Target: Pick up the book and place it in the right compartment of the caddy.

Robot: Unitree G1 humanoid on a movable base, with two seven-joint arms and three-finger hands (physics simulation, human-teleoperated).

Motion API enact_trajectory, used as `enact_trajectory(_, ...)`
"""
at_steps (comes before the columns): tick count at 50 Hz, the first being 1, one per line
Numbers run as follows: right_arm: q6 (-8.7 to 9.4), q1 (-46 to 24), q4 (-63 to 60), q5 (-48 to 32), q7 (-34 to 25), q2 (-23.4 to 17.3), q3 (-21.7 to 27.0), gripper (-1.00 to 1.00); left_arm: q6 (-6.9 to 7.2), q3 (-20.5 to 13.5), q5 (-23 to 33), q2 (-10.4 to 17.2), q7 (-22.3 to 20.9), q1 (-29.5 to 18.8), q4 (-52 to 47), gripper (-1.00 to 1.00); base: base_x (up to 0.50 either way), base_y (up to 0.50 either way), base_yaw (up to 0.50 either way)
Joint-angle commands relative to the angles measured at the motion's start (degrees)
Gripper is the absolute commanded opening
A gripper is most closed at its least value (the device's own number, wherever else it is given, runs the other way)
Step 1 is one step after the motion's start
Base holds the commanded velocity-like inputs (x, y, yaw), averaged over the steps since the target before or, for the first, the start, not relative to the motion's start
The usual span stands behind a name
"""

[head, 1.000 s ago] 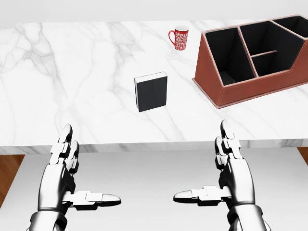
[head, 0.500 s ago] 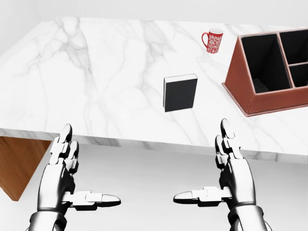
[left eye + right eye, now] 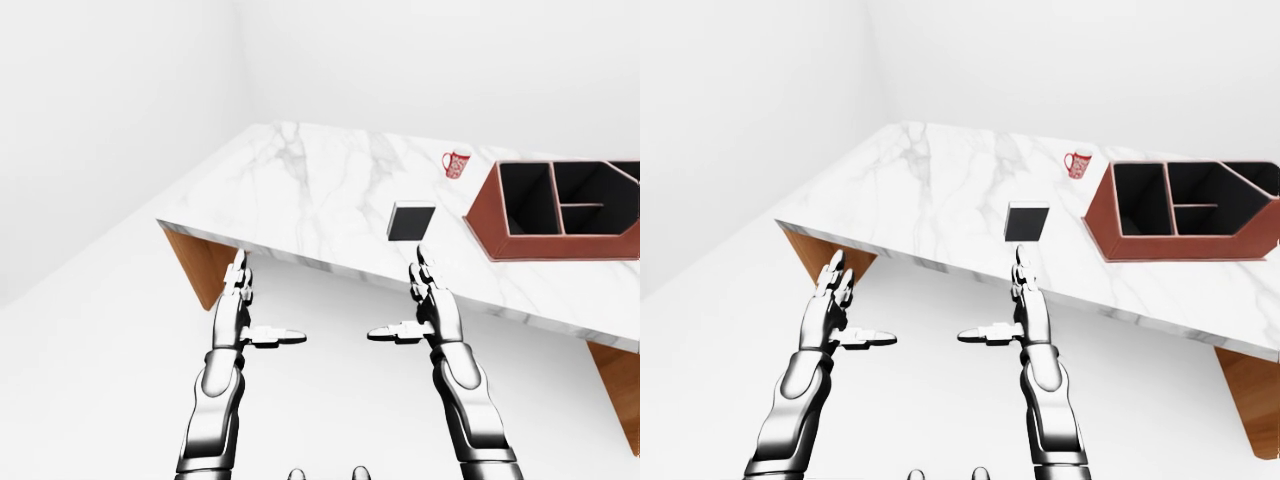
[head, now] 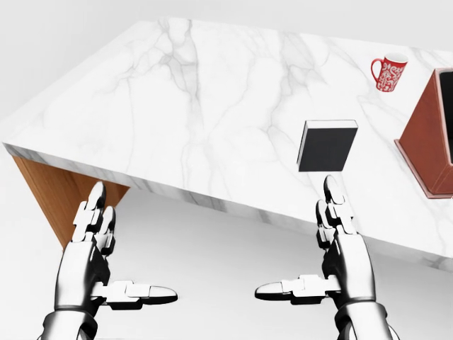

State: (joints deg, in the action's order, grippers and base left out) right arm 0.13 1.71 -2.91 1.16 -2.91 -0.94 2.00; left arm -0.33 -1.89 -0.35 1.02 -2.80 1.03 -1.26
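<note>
A black book [image 4: 327, 146] with a white page edge stands upright on the white marble table [image 4: 177, 99], right of the head view's middle. The brown caddy [image 3: 1185, 211] with black compartments stands to its right, cut off at the head view's right edge [image 4: 433, 149]. Both my hands hover below the table's near edge, apart from everything. My left hand [image 4: 117, 262] is open, fingers up and thumb pointing inward. My right hand [image 4: 315, 258] is open the same way, just below the book, holding nothing.
A red patterned mug [image 4: 388, 73] stands on the table above the book, left of the caddy. The table's left corner and its wooden base [image 4: 53, 191] show at the left. White floor lies beneath my hands.
The whole picture has turned: the camera swung left, so table, book, mug and caddy slid rightwards and the table's left corner came into view. My hands keep the same pose.
</note>
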Motion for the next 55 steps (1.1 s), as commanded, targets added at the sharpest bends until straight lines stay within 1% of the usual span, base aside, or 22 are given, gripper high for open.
enact_trajectory(1, 0.36, -0.08, -0.02, 0.15, -0.11, -0.03, 0.13, 1.00, 0.26, 0.01, 0.01, -0.01, -0.02, 0.01, -0.26, 1.00, 0.00, 0.00, 0.34)
enact_trajectory(4, 0.32, -0.40, 0.84, -0.01, 0.33, 0.04, 0.22, 1.00, 0.28, 0.00, 0.00, -0.02, 0.00, 0.01, -0.27, 1.00, 0.00, 0.00, 0.32)
enact_trajectory(5, -2.17, -0.46, 3.53, -0.11, 0.25, 0.11, 0.19, 1.00, 0.25, 0.01, 0.02, -0.01, -0.02, 0.01, -0.26, 1.00, -0.06, 0.16, 0.00)
enact_trajectory(6, -2.41, -0.42, 3.66, -0.04, 0.19, 0.10, 0.16, 1.00, 0.27, 0.01, 0.01, -0.01, -0.02, 0.01, -0.27, 1.00, -0.06, 0.16, 0.00)
enact_trajectory(7, -0.10, -0.10, 0.83, 0.37, 0.02, 0.03, 0.07, 1.00, 0.28, 0.00, -0.01, -0.02, -0.03, 0.01, -0.27, 1.00, -0.04, 0.11, 0.00)
enact_trajectory(8, 0.65, 0.19, -0.74, 1.41, -0.76, 0.07, 0.07, 1.00, 0.24, 0.01, 0.00, -0.01, -0.04, 0.01, -0.26, 1.00, 0.00, 0.00, 0.00)
enact_trajectory(11, -0.04, 0.00, 0.16, 0.98, -0.64, 0.08, 0.00, 1.00, 0.28, 0.00, 0.00, -0.02, 0.00, 0.01, -0.27, 1.00, 0.00, 0.00, 0.00)
enact_trajectory(15, 0.70, -0.26, 0.31, 1.64, -0.56, 0.12, 0.28, 1.00, -0.82, -0.07, -0.05, -0.03, 0.06, -0.29, 1.19, 1.00, 0.00, 0.00, 0.00)
enact_trajectory(18, 1.55, -0.26, -0.33, 2.02, -0.35, 0.14, 0.35, 1.00, -0.48, -0.08, -0.12, -0.01, 0.11, -0.30, 0.90, 1.00, 0.00, 0.00, 0.00)
enact_trajectory(19, 1.40, -0.29, -0.12, 2.03, -0.36, 0.15, 0.33, 1.00, -1.03, -0.14, -0.14, 0.02, 0.05, -0.37, 1.51, 1.00, 0.00, 0.00, 0.00)
enact_trajectory(22, 1.82, -0.26, -0.56, 2.00, -0.38, 0.07, 0.24, 1.00, -0.49, -0.05, -0.09, 0.01, 0.08, -0.26, 0.87, 1.00, 0.08, -0.20, 0.00)
enact_trajectory(23, -3.07, -0.55, 4.64, 1.84, -0.64, 0.27, 0.38, 1.00, -0.44, -0.05, -0.08, 0.01, 0.11, -0.23, 0.75, 1.00, 0.16, -0.39, 0.00)
enact_trajectory(24, 0.72, -0.29, 0.58, 2.07, -0.34, 0.10, 0.25, 1.00, -0.28, -0.06, -0.08, 0.02, 0.12, -0.18, 0.50, 1.00, 0.16, -0.39, 0.00)
enact_trajectory(25, 1.74, -0.28, -0.45, 2.14, -0.23, 0.06, 0.25, 1.00, 0.04, 0.00, -0.06, -0.03, 0.19, -0.02, 0.02, 1.00, 0.16, -0.39, 0.00)
enact_trajectory(32, 2.29, -0.10, -1.03, 2.10, -0.17, 0.08, 0.21, 1.00, -0.53, -0.03, -0.01, 0.00, 0.12, -0.13, 0.59, 1.00, 0.16, -0.39, 0.00)
enact_trajectory(35, 1.87, -0.23, -0.48, 2.12, -0.25, 0.07, 0.29, 1.00, -0.43, -0.02, -0.02, -0.02, 0.11, -0.08, 0.49, 1.00, 0.16, -0.39, 0.00)
enact_trajectory(39, 1.74, -0.15, -0.47, 2.09, -0.30, 0.03, 0.32, 1.00, -1.15, 0.01, 0.03, -0.03, 0.09, -0.09, 1.15, 1.00, 0.16, -0.39, 0.00)
enact_trajectory(42, 1.67, 0.05, -0.64, 1.95, -0.31, 0.05, 0.21, 1.00, -0.75, 0.15, 0.12, -0.07, 0.12, 0.11, 0.51, 1.00, 0.16, -0.39, 0.00)
enact_trajectory(44, 1.53, 0.03, -0.50, 1.88, -0.32, 0.05, 0.20, 1.00, -1.20, 0.13, 0.13, -0.05, 0.04, 0.11, 0.94, 1.00, 0.16, -0.39, 0.00)
enact_trajectory(47, 1.71, 0.02, -0.65, 1.86, -0.29, 0.07, 0.19, 1.00, -0.89, 0.13, 0.11, -0.03, 0.03, 0.06, 0.73, 1.00, 0.16, -0.39, 0.00)
enact_trajectory(54, 1.35, -0.19, 0.00, 1.79, -0.28, 0.09, 0.23, 1.00, -1.47, 0.01, 0.06, 0.00, -0.04, -0.17, 1.59, 1.00, 0.16, -0.39, 0.00)
enact_trajectory(55, 1.38, -0.21, 0.01, 1.79, -0.26, 0.09, 0.23, 1.00, -1.04, 0.06, 0.08, -0.02, 0.01, -0.17, 1.17, 1.00, 0.16, -0.39, 0.00)
